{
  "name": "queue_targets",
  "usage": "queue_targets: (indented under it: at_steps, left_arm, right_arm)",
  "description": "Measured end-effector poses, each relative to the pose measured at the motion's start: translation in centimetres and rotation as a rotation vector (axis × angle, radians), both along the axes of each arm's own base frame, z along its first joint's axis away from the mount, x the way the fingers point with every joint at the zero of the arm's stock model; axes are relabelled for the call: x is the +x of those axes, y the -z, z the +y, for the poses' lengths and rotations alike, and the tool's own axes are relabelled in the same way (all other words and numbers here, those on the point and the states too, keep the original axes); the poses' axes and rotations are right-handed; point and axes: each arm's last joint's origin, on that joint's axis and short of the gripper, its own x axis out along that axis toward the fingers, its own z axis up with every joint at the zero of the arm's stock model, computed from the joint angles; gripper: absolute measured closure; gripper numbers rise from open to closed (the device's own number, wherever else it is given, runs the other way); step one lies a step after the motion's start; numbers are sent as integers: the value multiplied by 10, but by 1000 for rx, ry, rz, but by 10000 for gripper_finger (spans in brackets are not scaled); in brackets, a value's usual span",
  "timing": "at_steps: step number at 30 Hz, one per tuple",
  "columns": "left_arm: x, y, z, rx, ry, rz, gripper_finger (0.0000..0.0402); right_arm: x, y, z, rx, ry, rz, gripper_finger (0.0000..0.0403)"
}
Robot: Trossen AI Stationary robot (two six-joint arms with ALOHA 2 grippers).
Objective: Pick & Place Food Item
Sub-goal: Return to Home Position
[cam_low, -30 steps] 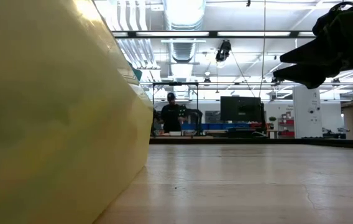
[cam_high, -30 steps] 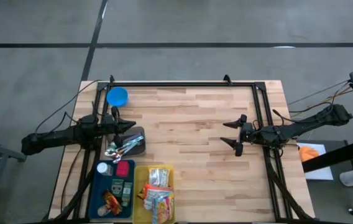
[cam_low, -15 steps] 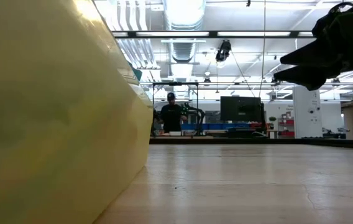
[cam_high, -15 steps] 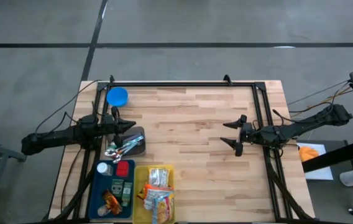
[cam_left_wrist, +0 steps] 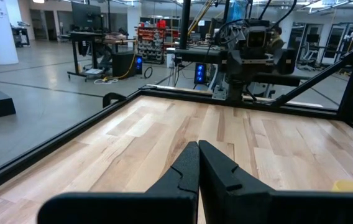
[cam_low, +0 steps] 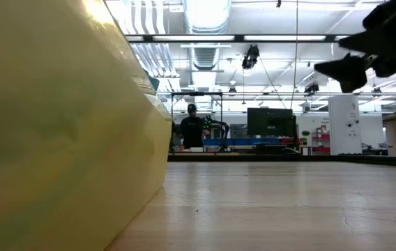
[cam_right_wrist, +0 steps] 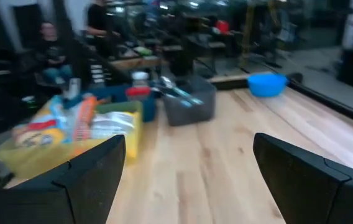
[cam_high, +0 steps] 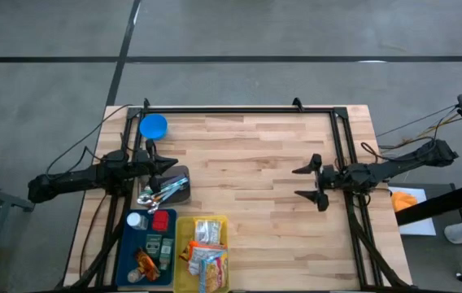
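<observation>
Two empty grippers: left gripper, fingers pressed together, hovers beside the gray plastic bin, centre left; right gripper, fingers spread, hangs centre right, well apart from the food-filled blue bin and yellow bin, lower left.

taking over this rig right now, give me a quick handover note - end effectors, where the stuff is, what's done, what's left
Left end effector: shut, empty, beside the gray bin.
Right end effector: open, empty, over bare table on the right side.
Spoons lie in the gray bin. Bottles and small packs sit in the blue bin. Snack packets are in the yellow bin.
Done: nothing loose for sorting shows on the table.
Left: bring both arms home. A blue bowl sits at the far left corner; I cannot tell whether it belongs to the job.
</observation>
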Motion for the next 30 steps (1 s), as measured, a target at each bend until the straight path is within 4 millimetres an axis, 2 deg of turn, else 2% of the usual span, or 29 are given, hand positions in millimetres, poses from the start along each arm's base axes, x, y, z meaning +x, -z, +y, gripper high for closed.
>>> queue_targets:
  at_steps: [5, 18, 22, 30]
  left_arm:
    - [0, 0, 0, 0, 0, 0, 399]
    - [0, 0, 0, 0, 0, 0, 399]
    - [0, 0, 0, 0, 0, 0, 399]
    - [1, 1, 0, -3, 5, 16, 399]
  right_arm:
    - [-6, -8, 2, -17, -117, -81, 52]
    - [-28, -26, -4, 64, -132, -291, 52]
    - [-32, -32, -5, 8, -131, -353, 52]
    - [-30, -25, -4, -37, -137, -291, 52]
